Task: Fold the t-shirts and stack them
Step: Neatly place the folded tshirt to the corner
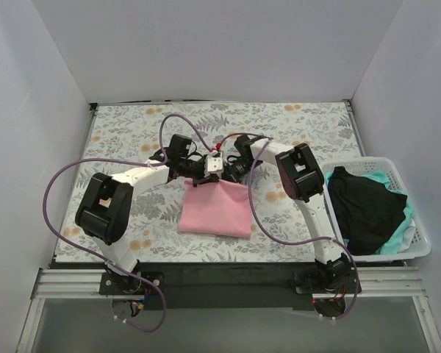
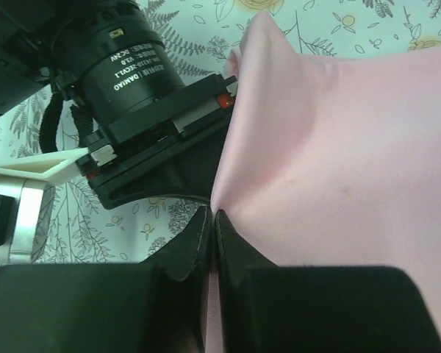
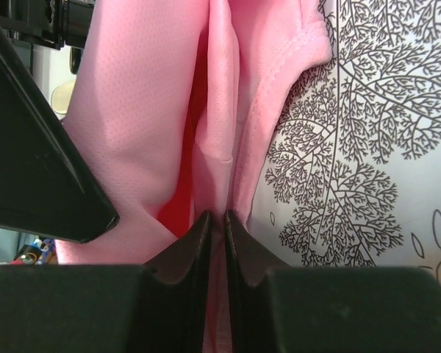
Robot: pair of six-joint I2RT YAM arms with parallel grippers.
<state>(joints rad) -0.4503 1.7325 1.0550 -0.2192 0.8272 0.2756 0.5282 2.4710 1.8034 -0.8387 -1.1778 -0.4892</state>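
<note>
**Two hands, one pink edge**

Both my hands were up at the far edge of the pink t-shirt (image 1: pixel 214 209), side by side and close together. My left hand (image 2: pixel 212 215) was pinched down to almost no gap, with a thin lip of pink cloth caught between the tips. My right hand (image 3: pixel 217 215) was nearly closed too, and a bunched fold of the same shirt ran down into its pinch. The shirt lay mid-way across the floral sheet (image 1: pixel 132 132) as a rough rectangle spreading from my hands back toward my bases. Whether the gripped edge was off the sheet, I couldn't tell. Off to my right, the black t-shirt (image 1: pixel 364 209) and the mint-green t-shirt (image 1: pixel 400 237) sat in the white basket (image 1: pixel 420 246), well apart from the work.

My read was that a fold was in hand, with both hands about to let go of the far edge where it was. To do it well, both hands should open together, so the edge stays straight and neither side drags. The cloth between them needed to be taut, not stretched. My right hand held several layers, and one might slip, so a slow release seemed wise.
</note>
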